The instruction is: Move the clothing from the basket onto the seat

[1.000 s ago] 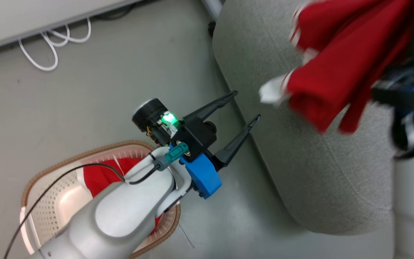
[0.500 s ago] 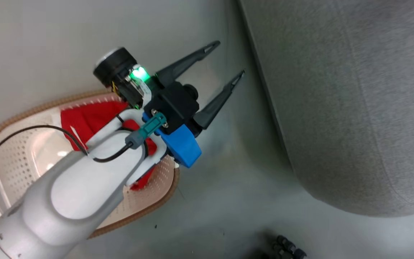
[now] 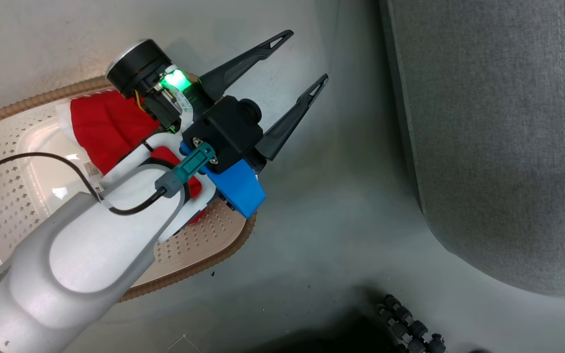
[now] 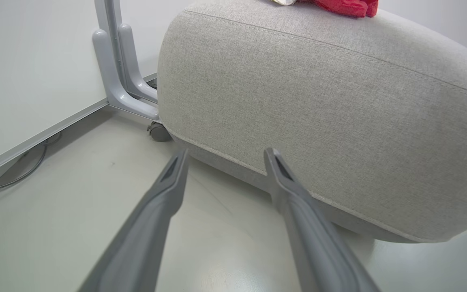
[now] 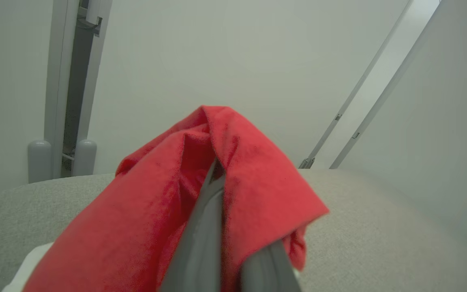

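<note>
A smooth, faintly glossy pale grey floor point(image 3: 341, 220) meets a plain white wall point(image 4: 22, 81). On the right stands the seat point(image 3: 498, 147), a coarse light grey weave with rounded corners and a stitched seam. On the left, the oval basket point(image 3: 3, 196), cream perforated plastic under a brown woven-look rim, holds clothing point(image 3: 101, 127) of soft red with white trim. Its barcode sticker point(image 3: 92, 170) is too small to read. The left end effector point(image 3: 306, 56) hangs spread wide and empty above the floor. The right end effector point(image 5: 216, 174) is pinched tight on a red garment point(image 5: 156, 202) over the seat.
</note>
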Available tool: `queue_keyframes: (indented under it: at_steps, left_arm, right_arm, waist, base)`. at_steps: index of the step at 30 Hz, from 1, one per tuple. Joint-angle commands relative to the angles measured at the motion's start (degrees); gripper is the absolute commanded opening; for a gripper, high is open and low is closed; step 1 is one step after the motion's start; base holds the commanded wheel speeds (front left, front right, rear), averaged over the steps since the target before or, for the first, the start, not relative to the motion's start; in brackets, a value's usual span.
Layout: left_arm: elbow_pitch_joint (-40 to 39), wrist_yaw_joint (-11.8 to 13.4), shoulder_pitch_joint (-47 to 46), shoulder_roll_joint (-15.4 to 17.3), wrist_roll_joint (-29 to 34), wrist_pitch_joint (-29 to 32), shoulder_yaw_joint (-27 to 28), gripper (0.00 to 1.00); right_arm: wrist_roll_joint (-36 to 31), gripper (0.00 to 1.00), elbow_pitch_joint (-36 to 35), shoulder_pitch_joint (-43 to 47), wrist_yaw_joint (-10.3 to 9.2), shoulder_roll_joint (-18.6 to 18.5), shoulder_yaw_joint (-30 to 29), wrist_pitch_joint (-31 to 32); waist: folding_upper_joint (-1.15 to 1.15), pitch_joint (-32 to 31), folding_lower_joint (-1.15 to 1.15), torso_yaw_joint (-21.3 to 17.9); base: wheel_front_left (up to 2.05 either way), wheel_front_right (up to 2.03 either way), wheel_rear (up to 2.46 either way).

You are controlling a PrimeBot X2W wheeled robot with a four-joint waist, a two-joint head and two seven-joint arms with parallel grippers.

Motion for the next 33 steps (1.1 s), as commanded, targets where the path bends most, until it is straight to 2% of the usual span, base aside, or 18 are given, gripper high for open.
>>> queue_keyframes:
  at_steps: [1,8,9,10,15,21,27,33]
  left_arm:
    - [0.13,0.09,-0.10,0.50,0.01,-0.18,0.09,1.00]
    - [1.26,0.10,-0.28,0.01,-0.25,-1.31,-0.16,1.00]
    - [1.55,0.12,-0.26,-0.14,-0.28,-1.56,-0.19,1.00]
    - [1.90,0.18,-0.17,-0.22,-0.34,-1.85,-0.25,1.00]
    - [4.32,0.60,1.92,-1.71,-1.51,-4.47,-0.35,1.00]
    - [8.91,2.23,6.42,-3.51,-4.43,-8.93,1.04,1.00]
    - [12.50,5.09,12.69,-4.19,-7.59,-11.32,5.21,1.00]
    - [11.77,7.15,19.72,-5.07,-8.87,-11.63,12.81,1.00]
  right_arm:
    - [-0.37,0.00,0.59,1.31,-0.06,0.79,-0.18,-0.04]
    - [-0.62,0.00,2.66,4.93,-0.06,4.13,-1.23,-0.04]
    - [-0.60,0.23,2.08,5.53,-0.06,4.42,-1.36,-0.04]
    - [-0.48,1.00,1.38,6.15,-0.06,4.96,-1.65,-0.04]
    - [-1.11,1.00,-2.31,12.92,-0.06,7.51,-1.66,-0.04]
    - [-2.78,1.00,-9.82,23.62,-0.06,10.31,-0.07,-0.04]
    - [-3.52,1.00,-16.83,30.77,-0.06,11.56,6.79,-0.03]
    - [-2.86,1.00,-20.17,35.54,-0.06,12.17,15.59,-0.04]
  waist:
    - [0.00,-0.01,-0.01,0.15]
    - [0.00,-1.31,-0.01,0.93]
    - [0.00,-1.74,-0.01,0.98]
    - [0.00,-2.29,-0.01,1.00]
    - [0.00,-7.42,-0.01,1.37]
    - [0.00,-17.08,-0.01,2.35]
    - [0.00,-26.81,-0.01,4.25]
    - [0.00,-34.49,-0.01,7.98]
  base:
    - [0.00,0.00,0.00]
    - [0.00,0.00,0.00]
    - [0.00,0.00,0.00]
    - [0.00,0.00,0.00]
    - [0.00,0.00,0.00]
    - [0.00,0.00,0.00]
    - [0.00,0.00,0.00]
    - [0.00,0.00,0.00]
